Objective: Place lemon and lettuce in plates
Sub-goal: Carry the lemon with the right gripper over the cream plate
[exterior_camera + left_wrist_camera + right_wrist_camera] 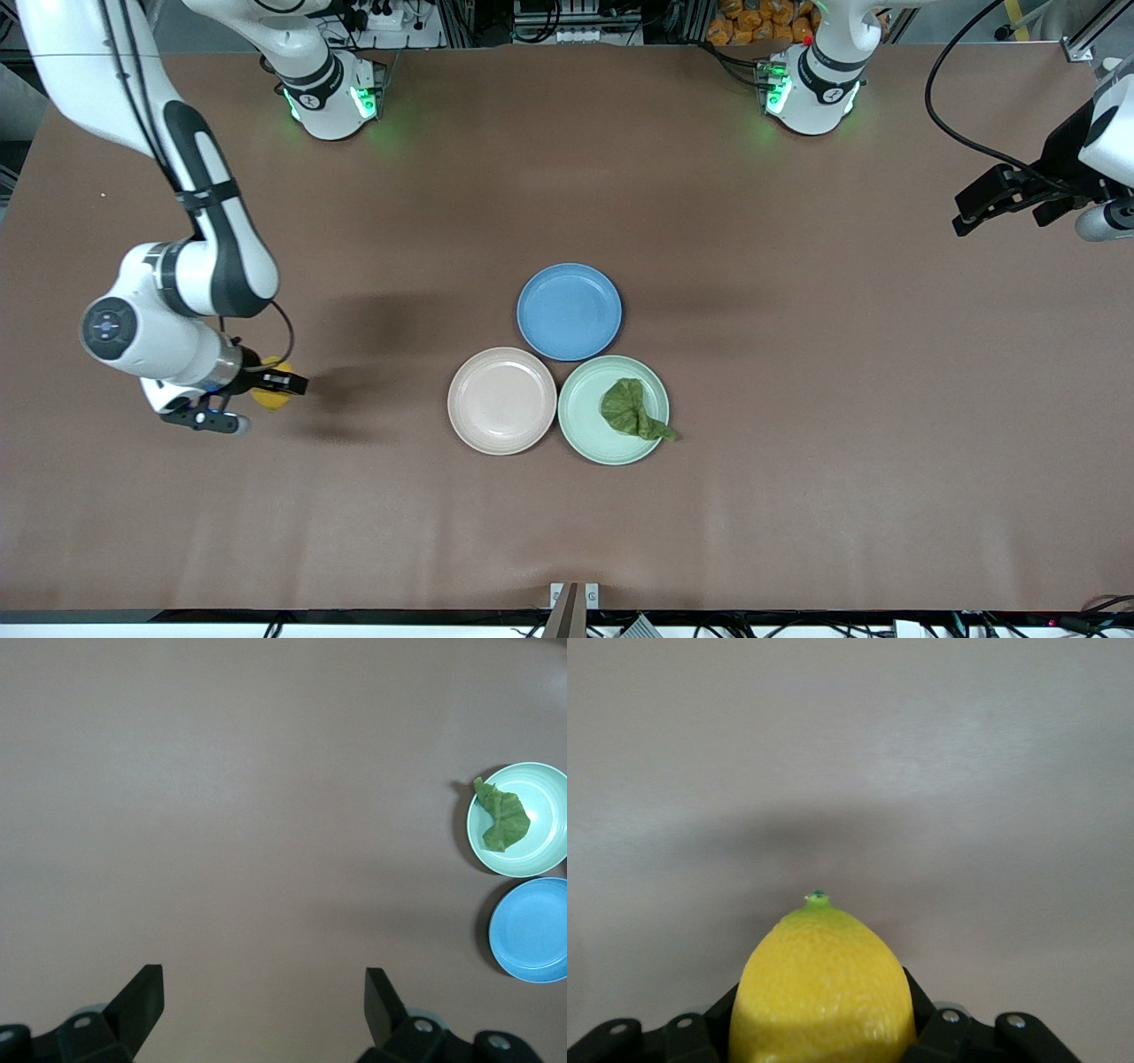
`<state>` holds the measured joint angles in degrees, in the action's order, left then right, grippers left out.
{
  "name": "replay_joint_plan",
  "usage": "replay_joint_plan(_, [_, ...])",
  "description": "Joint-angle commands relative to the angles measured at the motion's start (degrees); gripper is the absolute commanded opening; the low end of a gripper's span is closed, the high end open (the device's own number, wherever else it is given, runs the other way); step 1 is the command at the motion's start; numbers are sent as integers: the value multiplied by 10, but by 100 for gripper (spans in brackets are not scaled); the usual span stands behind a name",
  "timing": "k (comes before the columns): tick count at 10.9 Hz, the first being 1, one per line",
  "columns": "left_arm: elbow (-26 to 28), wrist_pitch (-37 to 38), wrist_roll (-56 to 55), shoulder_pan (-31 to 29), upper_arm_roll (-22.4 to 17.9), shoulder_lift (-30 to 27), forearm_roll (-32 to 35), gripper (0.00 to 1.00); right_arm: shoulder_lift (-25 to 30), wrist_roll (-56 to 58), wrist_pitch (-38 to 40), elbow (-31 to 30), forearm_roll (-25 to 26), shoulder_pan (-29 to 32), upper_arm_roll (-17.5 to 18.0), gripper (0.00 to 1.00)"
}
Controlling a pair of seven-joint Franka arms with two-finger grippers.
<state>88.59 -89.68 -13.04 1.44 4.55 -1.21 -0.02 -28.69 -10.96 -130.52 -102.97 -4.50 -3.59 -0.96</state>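
Nearest my camera sit the beige plate [501,400] and the green plate [613,409] touching side by side, with the lettuce [633,410] lying in the green one, its pointed tail over the rim to the right in front view, and a blue plate [569,311] just above them. My right gripper [273,385] hangs bent low over the table at its own end, fingers clamped on the lemon [822,989], which is mostly hidden in front view; its nub seems to point away from the wrist. My left gripper [264,1003] waits up over its end, fingers spread wide, empty.
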Motion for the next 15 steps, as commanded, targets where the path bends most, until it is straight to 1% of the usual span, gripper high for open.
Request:
replay_joint_plan(1, [5, 5, 19, -3, -1, -7, -12, 100, 6, -70, 11, 14, -6, -38, -1, 46])
replay_joint_plan(5, [4, 5, 19, -3, 0, -5, -12, 100, -13, -79, 11, 65, -9, -105, 0, 46])
replay_joint_plan(10, [4, 3, 20, -1, 0, 2, -11, 100, -83, -79, 11, 145, -9, -201, 2, 46])
replay_joint_plan(15, [4, 4, 20, -3, 2, 0, -11, 100, -123, -78, 1, 191, -9, -213, 3, 47])
